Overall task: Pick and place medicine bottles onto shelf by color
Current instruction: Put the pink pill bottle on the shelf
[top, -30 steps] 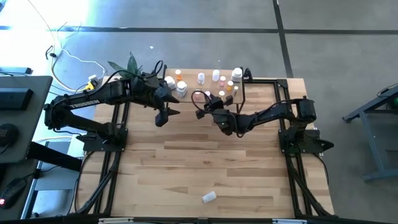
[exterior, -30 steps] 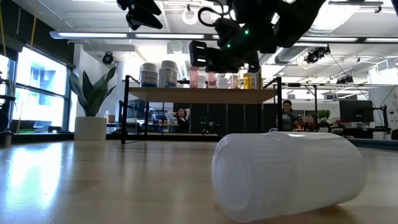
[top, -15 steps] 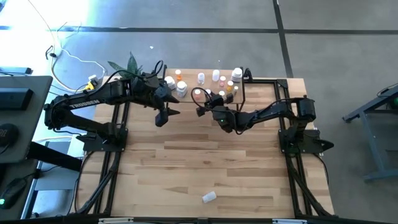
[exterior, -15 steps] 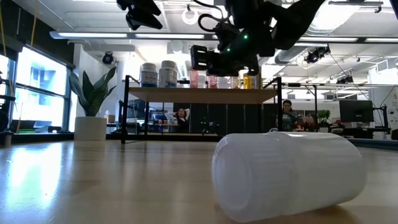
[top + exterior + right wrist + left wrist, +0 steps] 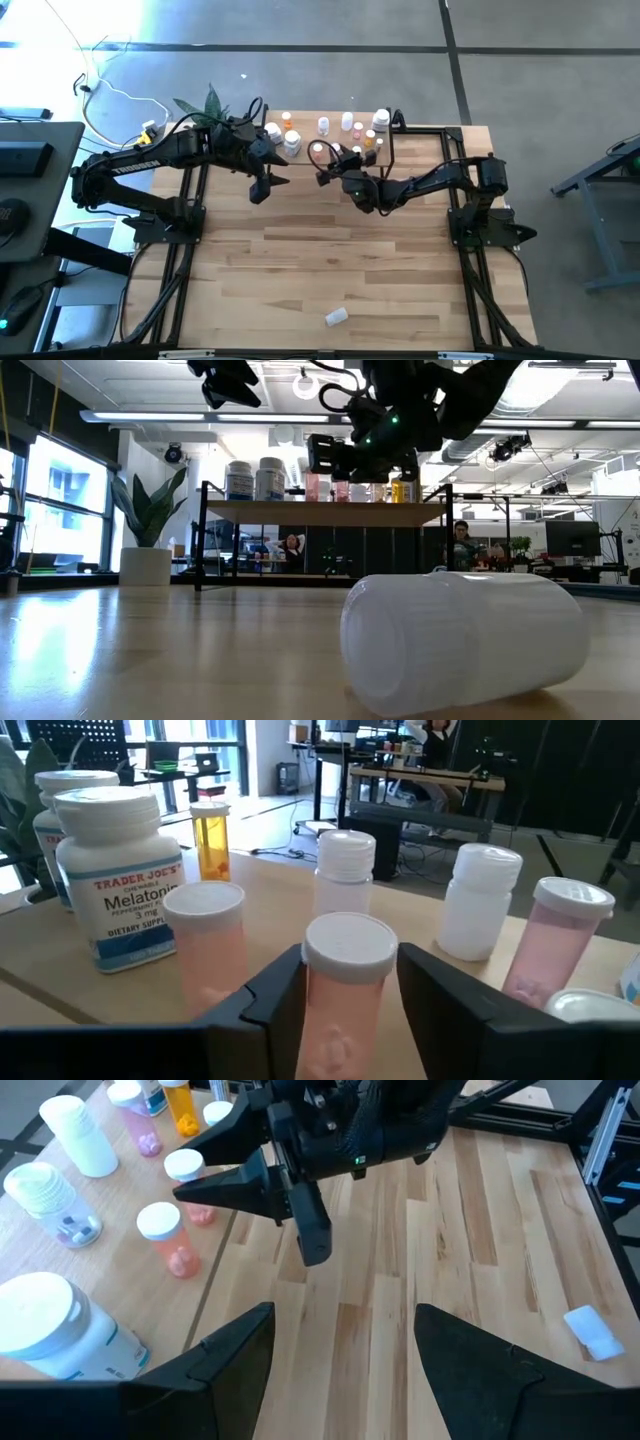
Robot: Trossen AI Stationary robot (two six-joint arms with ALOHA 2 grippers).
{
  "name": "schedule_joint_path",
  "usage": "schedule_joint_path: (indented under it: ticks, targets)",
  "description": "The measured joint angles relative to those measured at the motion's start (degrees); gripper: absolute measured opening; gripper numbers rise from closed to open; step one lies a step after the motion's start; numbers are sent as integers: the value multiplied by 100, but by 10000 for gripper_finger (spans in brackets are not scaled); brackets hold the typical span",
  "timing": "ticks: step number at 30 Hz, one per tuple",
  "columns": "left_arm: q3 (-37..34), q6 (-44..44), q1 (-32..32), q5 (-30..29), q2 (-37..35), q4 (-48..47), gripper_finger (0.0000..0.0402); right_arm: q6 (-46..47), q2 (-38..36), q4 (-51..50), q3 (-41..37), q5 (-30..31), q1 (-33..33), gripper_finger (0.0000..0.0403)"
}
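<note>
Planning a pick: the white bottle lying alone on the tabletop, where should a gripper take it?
Come straight down on the white bottle and pinch its round body mid-length, fingers across its long axis; it lies on its side on the table.

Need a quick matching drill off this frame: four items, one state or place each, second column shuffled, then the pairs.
Items:
1. lone white bottle
2. Melatonin bottle
3. right gripper
4. left gripper

States:
A. jaws open, nothing between them, above the bare tabletop
B. on its side on the table, far from the shelf
C. jaws either side of a pink white-capped bottle on the shelf
D. upright on the shelf, white cap, printed label

Pairs: 1-B, 2-D, 3-C, 4-A
</note>
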Motion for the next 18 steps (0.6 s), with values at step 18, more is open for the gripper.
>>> schedule_joint_path:
  ticks: [18]
  targets:
    - [0, -18, 0, 0, 0, 0, 232, 85, -2, 214, 0, -83, -77, 150]
